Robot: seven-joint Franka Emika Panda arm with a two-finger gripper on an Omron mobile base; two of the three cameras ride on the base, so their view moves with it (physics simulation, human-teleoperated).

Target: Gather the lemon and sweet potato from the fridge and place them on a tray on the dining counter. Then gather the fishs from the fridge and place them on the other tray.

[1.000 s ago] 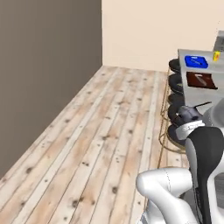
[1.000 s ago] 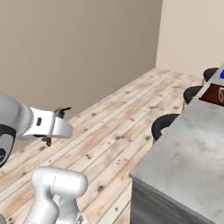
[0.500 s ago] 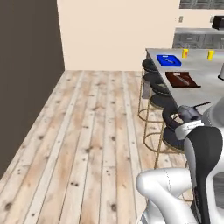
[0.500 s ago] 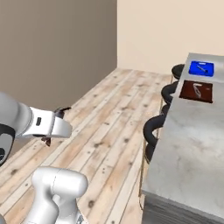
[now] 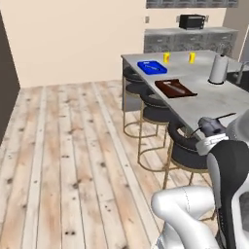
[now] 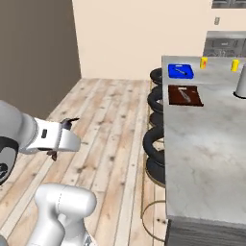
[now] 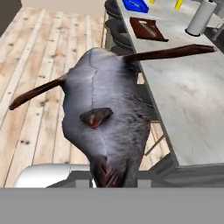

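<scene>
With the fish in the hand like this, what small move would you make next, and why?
Probably keep driving toward the far end of the counter. The hand holds a grey fish, and the blue tray meant for fish sits well ahead, beyond the brown tray.

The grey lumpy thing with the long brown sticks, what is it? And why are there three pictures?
That grey thing is a fish. The robot's gripper is shut on it, and a camera on the hand looks straight along it, so it seems huge. The brown sticks are its fins. The other two pictures come from cameras riding on the robot's rolling base, one behind each side of its white arm. They show a wooden floor, dark stools and the dining counter. On the counter lie a blue tray with something small in it, a reddish-brown tray, two yellow cups and a paper towel roll.
</scene>
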